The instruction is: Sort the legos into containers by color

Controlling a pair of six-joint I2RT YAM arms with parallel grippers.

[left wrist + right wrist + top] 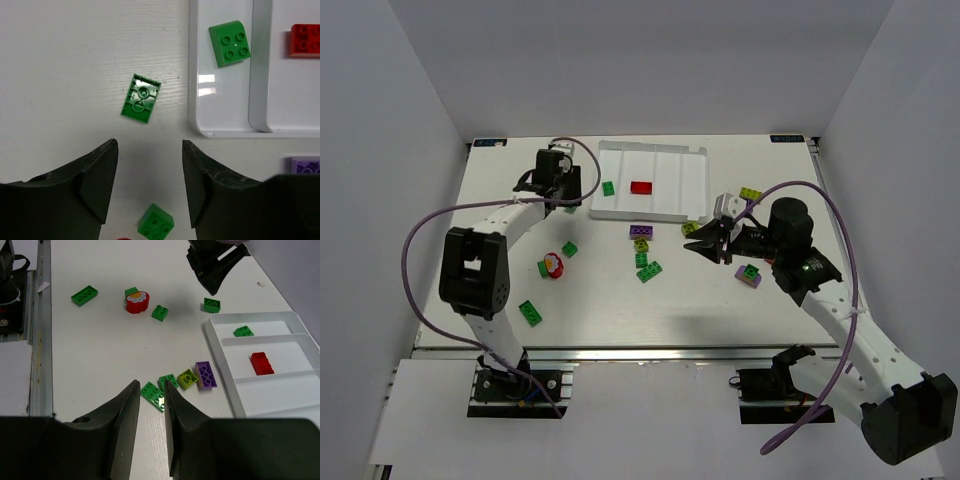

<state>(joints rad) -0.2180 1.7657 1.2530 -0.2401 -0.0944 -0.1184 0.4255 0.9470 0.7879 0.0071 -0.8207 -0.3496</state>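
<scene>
I have only a green brick (608, 188) and a red brick (641, 187) in the tray (692, 190); other bricks (649, 271) dot the surface (600, 300); left claw (150, 185) spread, right claw (151, 430) barely parted, both empty.

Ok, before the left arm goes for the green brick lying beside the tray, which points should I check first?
1. Left gripper open and empty: ok.
2. Upside-down green brick ahead of its gap: ok, though turned at an angle.
3. Room in the outer compartment of the tray: ok, only one green brick there.
4. Colours unmixed: ok, the red brick lies in the next compartment.
5. Right gripper empty: ok, jaws narrowly apart.
6. Grippers apart from each other: ok, at opposite sides of the tray in the top view.
</scene>
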